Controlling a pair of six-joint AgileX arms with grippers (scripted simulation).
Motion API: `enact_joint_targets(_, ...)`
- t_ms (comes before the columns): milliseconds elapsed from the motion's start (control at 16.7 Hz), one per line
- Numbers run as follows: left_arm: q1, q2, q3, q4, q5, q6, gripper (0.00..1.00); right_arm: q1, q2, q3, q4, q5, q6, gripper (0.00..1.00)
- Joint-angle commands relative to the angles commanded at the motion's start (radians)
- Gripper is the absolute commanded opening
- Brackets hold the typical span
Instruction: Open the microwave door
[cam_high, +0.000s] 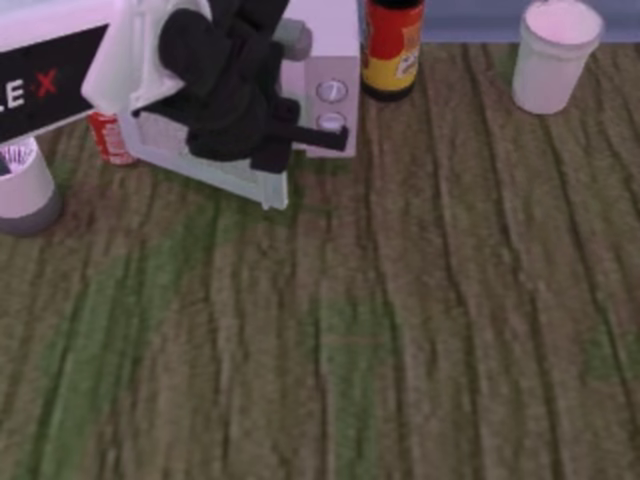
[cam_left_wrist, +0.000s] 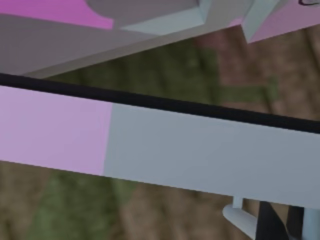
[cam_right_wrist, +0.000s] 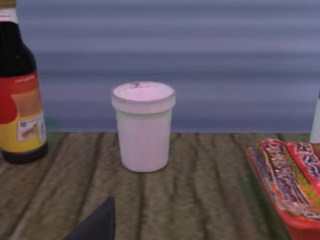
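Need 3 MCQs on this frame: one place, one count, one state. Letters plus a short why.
1. Where does the dark bottle with the red-and-yellow label stand?
A. Just right of the boxy pale lavender-white microwave
B. At the table's near edge
C. At the table's left edge

2. How many round silver knobs show on the microwave's front panel?
A. One
B. Two
C. Four

3. What state is the flat pale microwave door in?
A. Shut flush
B. Removed and lying flat
C. Swung partly open

Answers:
1 A: in the top view the bottle sits beside the microwave's right side at the far edge.
2 B: two knobs, one above the other.
3 C: the door angles away from the front, with the left gripper at it; the right gripper is away from the microwave, near a white cup.
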Motion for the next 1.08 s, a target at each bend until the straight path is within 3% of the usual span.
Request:
enact_joint_targets(480, 0.037, -0.078, -0.095, 0.028, 0.064, 0.126, 0.00, 0.000, 0.000, 0.000, 0.000, 0.000, 0.000, 1.00)
enact_joint_targets(1080, 0.038, -0.082, -0.098, 0.030, 0.067, 0.130, 0.00, 0.000, 0.000, 0.000, 0.000, 0.000, 0.000, 1.00)
